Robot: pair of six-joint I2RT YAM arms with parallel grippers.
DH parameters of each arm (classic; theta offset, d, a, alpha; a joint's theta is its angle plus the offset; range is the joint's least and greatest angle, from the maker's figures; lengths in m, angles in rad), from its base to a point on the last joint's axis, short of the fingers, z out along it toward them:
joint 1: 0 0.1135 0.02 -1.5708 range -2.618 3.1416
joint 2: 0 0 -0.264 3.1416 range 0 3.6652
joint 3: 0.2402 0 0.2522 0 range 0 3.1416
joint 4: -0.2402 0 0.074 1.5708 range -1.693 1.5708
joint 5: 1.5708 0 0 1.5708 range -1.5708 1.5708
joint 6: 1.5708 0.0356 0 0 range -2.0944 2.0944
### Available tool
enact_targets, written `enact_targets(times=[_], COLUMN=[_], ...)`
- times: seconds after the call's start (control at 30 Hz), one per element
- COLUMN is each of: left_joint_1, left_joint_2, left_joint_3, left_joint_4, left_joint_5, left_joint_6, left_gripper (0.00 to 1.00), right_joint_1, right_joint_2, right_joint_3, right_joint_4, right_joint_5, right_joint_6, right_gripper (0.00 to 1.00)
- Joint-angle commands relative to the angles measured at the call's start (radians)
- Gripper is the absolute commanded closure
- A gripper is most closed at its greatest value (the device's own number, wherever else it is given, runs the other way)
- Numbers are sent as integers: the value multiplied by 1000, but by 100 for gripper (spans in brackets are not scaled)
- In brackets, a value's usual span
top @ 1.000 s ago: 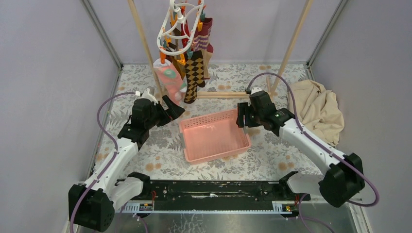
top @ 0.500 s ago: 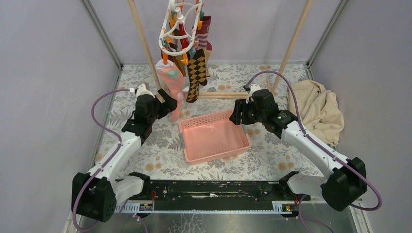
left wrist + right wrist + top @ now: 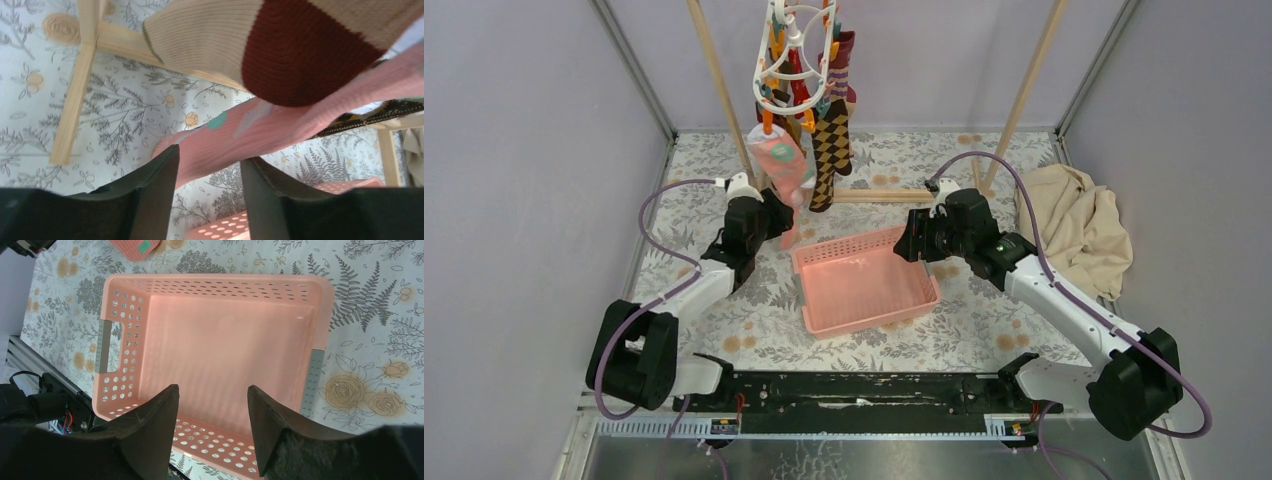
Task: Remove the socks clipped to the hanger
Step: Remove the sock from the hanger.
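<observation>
- Left gripper (image 3: 210,157): jaws apart, toe end of pink sock (image 3: 300,120) lying in the gap between them; it looks to touch the left finger (image 3: 150,185), no firm pinch seen.
- Just above the gripper: cream sock with maroon toe (image 3: 300,50) hangs in front of the pink one and may brush the jaws.
- Pink sock runs up and away from the gripper to an orange clip (image 3: 767,120) on the hanger (image 3: 796,50), well above the hand.
- Other socks (image 3: 829,140) hang bunched beside the pink one, all clipped at the cuff to the same hanger.
- Handling, my call: the sock is light, soft, limp and a bit stretchy. Knit fabric should grip fine, nothing fragile.
- Where to hold: across the foot just above the toe, with enough fabric in the jaws. A tip-only pinch may slip when pulled.
- Pull likely needs to go down and toward the gripper. The hanger hangs free from its hook, so it may swing or tilt before the clip lets go.
- Below the gripper: patterned table and a rack (image 3: 75,100) bar.
- Right gripper (image 3: 211,390): jaws apart, nothing between them, hovering over the pink basket (image 3: 215,280), well away from the socks.
- Basket sits beside and below the left gripper, a likely drop spot.
</observation>
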Motion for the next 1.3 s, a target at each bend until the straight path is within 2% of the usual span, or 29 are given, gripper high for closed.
enact_targets(times=[0.0, 0.1, 0.17, 0.2, 0.33, 0.53, 0.9, 1.07, 1.27], left_joint_1=[-12, -12, -12, -12, -20, -46, -57, -73, -104], left_joint_2=[59, 102, 101, 96, 59, -32, -84, -143, -235], left_joint_3=[-5, 23, 34, 37, 77, 176, 384, 394, 388], left_joint_4=[206, 209, 200, 198, 127, -82, -452, -543, -648], left_joint_5=[-7, -16, -12, -11, 4, 8, 100, 144, 117], left_joint_6=[78, 95, 96, 92, 76, 47, 33, 18, 14], left_gripper=[52, 75, 95, 100, 100, 100, 100, 100, 100], right_joint_1=[7, 7, 7, 7, 7, 13, 110, 182, 265], right_joint_2=[-1, 4, 5, 6, 28, 47, 48, 96, 136], right_joint_3=[-4, -8, -14, -16, -12, 14, 113, 182, 239], right_joint_4=[65, 70, 77, 81, 99, 142, 168, 178, 211], right_joint_5=[-43, -52, -54, -55, -88, -158, -134, -116, -85], right_joint_6=[19, 21, 23, 24, 29, 10, -55, -59, -53], right_gripper=[40, 41, 41, 41, 43, 46, 40, 44, 48])
